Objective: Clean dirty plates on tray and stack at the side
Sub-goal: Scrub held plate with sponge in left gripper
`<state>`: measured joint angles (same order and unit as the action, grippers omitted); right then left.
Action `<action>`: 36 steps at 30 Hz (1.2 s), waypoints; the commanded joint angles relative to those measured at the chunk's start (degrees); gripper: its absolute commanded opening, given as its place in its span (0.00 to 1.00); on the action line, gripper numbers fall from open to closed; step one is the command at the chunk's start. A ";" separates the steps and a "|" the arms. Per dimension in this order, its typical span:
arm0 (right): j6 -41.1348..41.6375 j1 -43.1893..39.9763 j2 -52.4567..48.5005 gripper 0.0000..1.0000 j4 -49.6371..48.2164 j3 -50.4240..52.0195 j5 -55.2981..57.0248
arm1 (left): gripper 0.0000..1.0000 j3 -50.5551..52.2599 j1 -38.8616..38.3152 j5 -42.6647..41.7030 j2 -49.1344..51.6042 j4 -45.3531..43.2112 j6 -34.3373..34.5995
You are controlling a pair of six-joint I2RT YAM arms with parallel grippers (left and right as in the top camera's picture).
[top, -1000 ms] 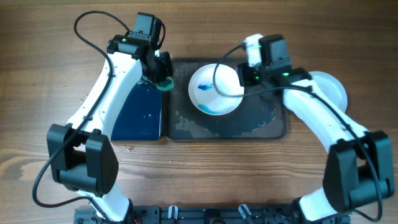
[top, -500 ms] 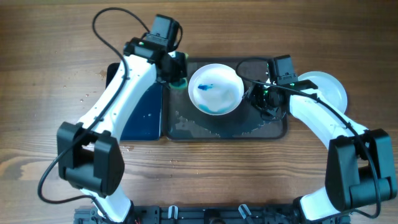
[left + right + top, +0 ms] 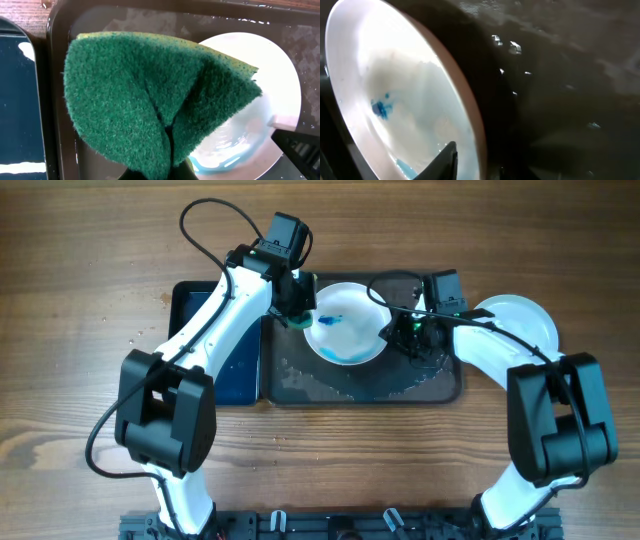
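Observation:
A white plate (image 3: 347,325) with a blue smear lies on the dark brown tray (image 3: 300,385). In the right wrist view the plate (image 3: 395,85) fills the left side. My left gripper (image 3: 298,310) is shut on a folded green sponge (image 3: 150,100), which hangs over the plate's left rim (image 3: 285,85). The sponge hides the left fingers. My right gripper (image 3: 397,332) straddles the plate's right rim. One finger (image 3: 445,162) sits inside the plate, with a sliver of plate showing between it and the rim. The other finger is lost in the dark outside.
A smaller black tray (image 3: 215,350) lies left of the brown tray. Clean white plates (image 3: 522,320) rest on the wooden table at the right. Water drops wet the brown tray's floor (image 3: 560,60).
My left arm has carried the sponge right, from the black tray's corner to the plate's left rim. My right gripper dropped to the plate's right rim and its jaws narrowed.

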<state>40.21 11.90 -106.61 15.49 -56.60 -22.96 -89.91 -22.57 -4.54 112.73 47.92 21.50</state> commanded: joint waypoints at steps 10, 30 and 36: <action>-14.38 0.13 -2.27 0.04 7.34 -2.89 -5.29 | 0.04 0.02 -0.22 -0.20 3.02 -0.63 -2.05; -15.04 3.15 -4.83 0.04 9.25 -7.32 -3.43 | 0.04 10.99 -5.53 -2.56 5.49 -4.90 -4.55; -14.71 3.15 -4.83 0.04 9.18 -7.30 -3.43 | 0.04 16.41 -5.51 2.27 5.49 -13.07 -2.60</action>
<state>24.38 14.81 -110.39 25.04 -62.63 -26.26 -76.58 -28.12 -6.42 116.03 36.58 18.13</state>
